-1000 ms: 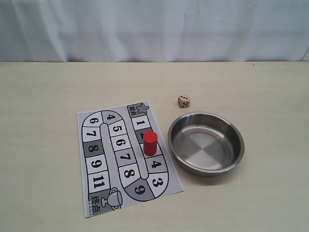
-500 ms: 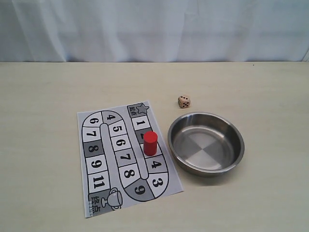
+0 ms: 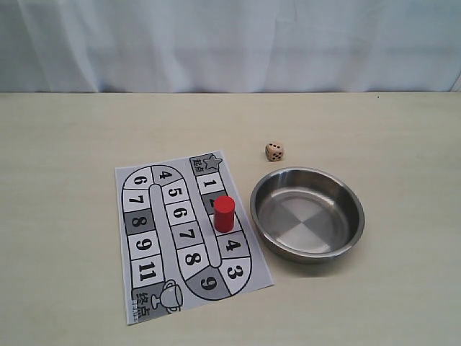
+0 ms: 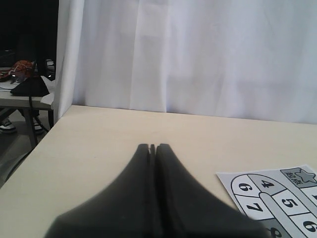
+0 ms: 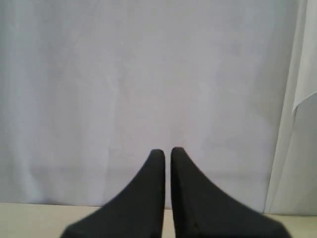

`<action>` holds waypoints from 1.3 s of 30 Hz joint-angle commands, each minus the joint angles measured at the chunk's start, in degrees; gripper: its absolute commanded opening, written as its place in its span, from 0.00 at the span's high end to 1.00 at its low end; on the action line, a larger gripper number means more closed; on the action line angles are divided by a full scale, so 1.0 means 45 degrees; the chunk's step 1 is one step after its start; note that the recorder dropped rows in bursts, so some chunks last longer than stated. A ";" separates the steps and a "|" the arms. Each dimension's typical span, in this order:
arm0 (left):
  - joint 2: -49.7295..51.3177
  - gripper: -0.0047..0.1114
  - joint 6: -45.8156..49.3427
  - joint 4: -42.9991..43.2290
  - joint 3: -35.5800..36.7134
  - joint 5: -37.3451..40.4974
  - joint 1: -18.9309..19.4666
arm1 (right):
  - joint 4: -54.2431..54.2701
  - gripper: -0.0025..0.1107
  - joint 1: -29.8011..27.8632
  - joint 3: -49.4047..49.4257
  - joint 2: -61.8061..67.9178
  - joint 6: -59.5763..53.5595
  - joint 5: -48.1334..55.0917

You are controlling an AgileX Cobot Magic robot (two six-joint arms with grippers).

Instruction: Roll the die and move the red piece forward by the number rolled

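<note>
Left hand closed together, empty, right hand all but together, empty, die just beside steel bowl

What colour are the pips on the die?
Dark, near black, on the pale tan die. It shows best in the exterior view.

left gripper: two matte black fingers, broad at the base, tapering along curved outer edges to narrow, blunt tips, with a thin dark seam between them. right gripper: same black finish and same tapered wedge profile, with rounded tips. finer surface detail is blurred.
</note>
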 commanded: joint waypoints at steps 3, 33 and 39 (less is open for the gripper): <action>-0.0014 0.96 -0.0052 -0.0050 -0.0066 -0.0074 -0.0080 | -0.0046 0.94 -0.0019 0.0463 -0.0051 -0.0073 0.1185; -0.0014 0.96 -0.0052 -0.0050 -0.0066 -0.0074 -0.0080 | -0.0046 0.94 -0.0019 0.0869 -0.0051 -0.0018 0.3237; -0.0014 0.96 -0.0052 -0.0050 -0.0066 -0.0074 -0.0080 | -0.0046 0.94 -0.0019 0.0869 -0.0051 -0.0018 0.3237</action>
